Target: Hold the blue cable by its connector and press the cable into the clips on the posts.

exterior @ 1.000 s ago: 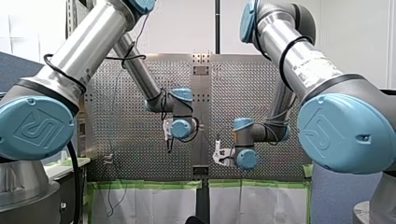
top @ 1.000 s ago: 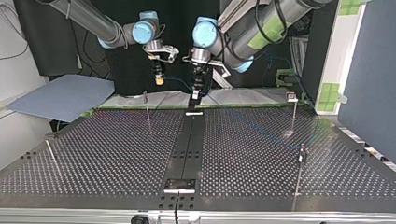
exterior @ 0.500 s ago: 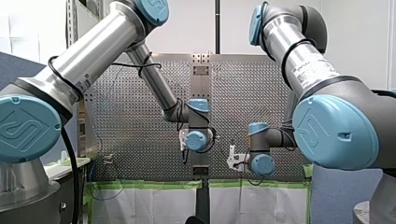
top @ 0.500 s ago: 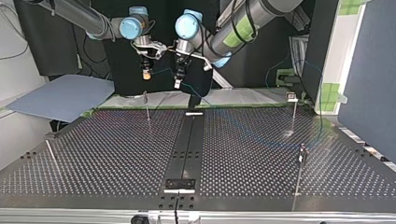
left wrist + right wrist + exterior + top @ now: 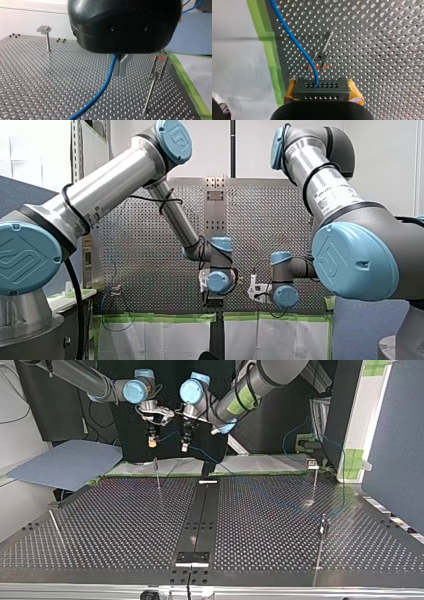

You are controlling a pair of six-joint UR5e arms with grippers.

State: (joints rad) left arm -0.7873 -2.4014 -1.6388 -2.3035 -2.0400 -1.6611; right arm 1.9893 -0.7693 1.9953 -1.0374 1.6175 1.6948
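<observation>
Front view: bright, even room light, with a long sheen down the metal tube of my left arm (image 5: 112,187). Top view: dimmer, dark backdrop, bench (image 5: 125,525) speckled with small glints. Left wrist view: bench gleams, blue cable (image 5: 105,86) carries a pale highlight.

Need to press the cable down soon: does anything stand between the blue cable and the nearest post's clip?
Nothing visible does. My right hand holds the connector, the cable runs out close past the post, and only bare table shows around the clip.
</observation>
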